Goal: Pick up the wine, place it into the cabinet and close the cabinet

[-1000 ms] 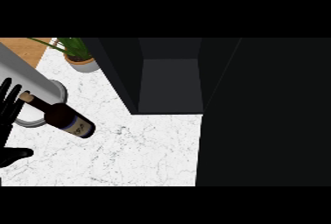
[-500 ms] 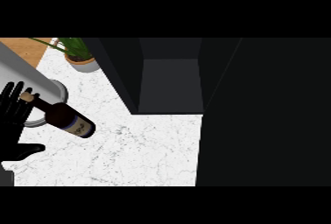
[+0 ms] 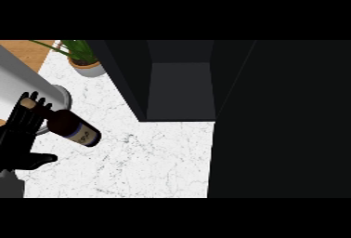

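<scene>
One hand beside wine.

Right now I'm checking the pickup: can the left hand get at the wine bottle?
Probably yes. The left hand is open right beside the wine bottle, fingers straight near its neck, and nothing on the counter lies between them. It has not curled round the bottle yet.

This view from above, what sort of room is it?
Most likely a kitchen: a white marble counter, a dark open cabinet, a wine bottle beside a black hand, and a potted plant.
</scene>
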### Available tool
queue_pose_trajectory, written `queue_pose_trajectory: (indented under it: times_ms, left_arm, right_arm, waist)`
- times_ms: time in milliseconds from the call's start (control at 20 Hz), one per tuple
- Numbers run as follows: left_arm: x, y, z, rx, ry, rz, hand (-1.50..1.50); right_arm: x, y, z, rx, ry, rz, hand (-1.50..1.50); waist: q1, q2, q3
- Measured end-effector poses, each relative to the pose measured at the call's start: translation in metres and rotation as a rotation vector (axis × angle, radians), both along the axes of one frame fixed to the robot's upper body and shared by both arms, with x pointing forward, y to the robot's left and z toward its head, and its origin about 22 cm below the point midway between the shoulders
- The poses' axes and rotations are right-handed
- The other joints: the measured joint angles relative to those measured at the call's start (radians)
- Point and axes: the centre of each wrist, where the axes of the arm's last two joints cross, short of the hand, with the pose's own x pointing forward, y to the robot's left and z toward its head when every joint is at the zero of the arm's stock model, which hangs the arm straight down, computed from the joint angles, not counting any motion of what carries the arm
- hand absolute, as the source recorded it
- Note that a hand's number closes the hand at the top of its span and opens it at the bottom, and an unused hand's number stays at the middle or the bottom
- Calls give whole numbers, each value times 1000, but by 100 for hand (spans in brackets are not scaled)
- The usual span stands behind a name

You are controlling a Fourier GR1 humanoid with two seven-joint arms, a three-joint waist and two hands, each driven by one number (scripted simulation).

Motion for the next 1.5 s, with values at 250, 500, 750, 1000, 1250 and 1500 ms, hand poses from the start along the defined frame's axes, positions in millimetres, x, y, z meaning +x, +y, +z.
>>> queue_pose_trajectory:
  times_ms: [250,500,750,1000,1250,1500]
  left_arm:
    - [7,-3,-11,-14,-4,-10,-150]
    - [8,-5,-27,-14,8,-17,-150]
    - [14,-2,-34,-14,13,-19,-150]
    - [20,-1,-44,-12,21,-19,-150]
    - [19,-1,-55,-17,31,-22,-150]
    - [19,-6,-71,-37,45,-38,-150]
  right_arm:
    - [2,6,5,12,4,16,-150]
    - [3,6,10,3,4,7,-150]
    - [1,11,6,24,10,31,-150]
    - [0,7,6,3,6,17,-150]
    - [1,9,8,3,4,24,-150]
    - [2,12,10,6,4,32,-150]
  waist:
    - [2,0,0]
    - [2,0,0]
    - [1,0,0]
    - [-2,1,0]
    - [0,1,0]
    - [-2,1,-1]
